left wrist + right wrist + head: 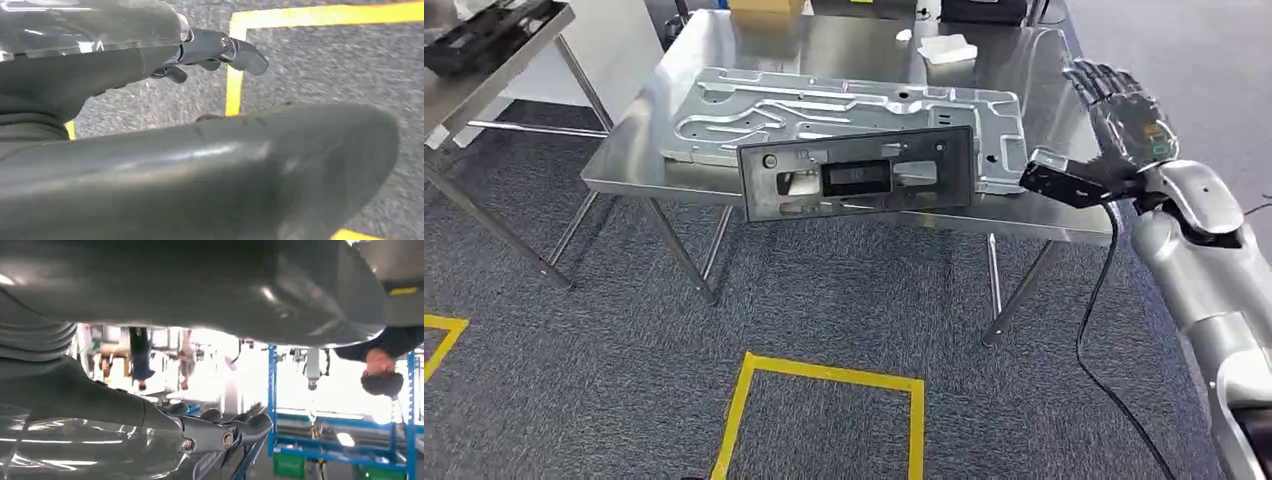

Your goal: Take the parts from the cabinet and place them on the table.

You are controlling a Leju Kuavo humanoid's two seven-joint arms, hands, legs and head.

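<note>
Nearest the robot, yellow floor tape (824,375) marked out a box on the grey carpet (624,320). In the left wrist view, the left hand (220,50) hung above that carpet and a strip of the same tape, its dark fingers (247,57) loosely extended and holding nothing.

Farther on stood the steel table (624,165) on thin legs. At its near edge a black panel (856,175) with cut-out openings leaned slightly tilted, its lower edge past the table's front rim. Right behind it, and partly covered by it, a large pressed metal plate (824,105) lay flat on the tabletop.

To the right of both parts, the right hand (1119,100) was raised beside the table's right end, fingers spread and straight, gripping nothing and touching neither part. A black camera block (1069,182) sat at its wrist, with a black cable (1104,300) hanging down toward the floor.

Toward the far side of the table lay a small white tray (947,48), and beyond it the edge of a cardboard box (766,6). At far left, another table (494,50) carried dark items too unclear to tell apart.

In the right wrist view, blue racking (272,390) and several people stood in a bright hall beyond the fingers.
</note>
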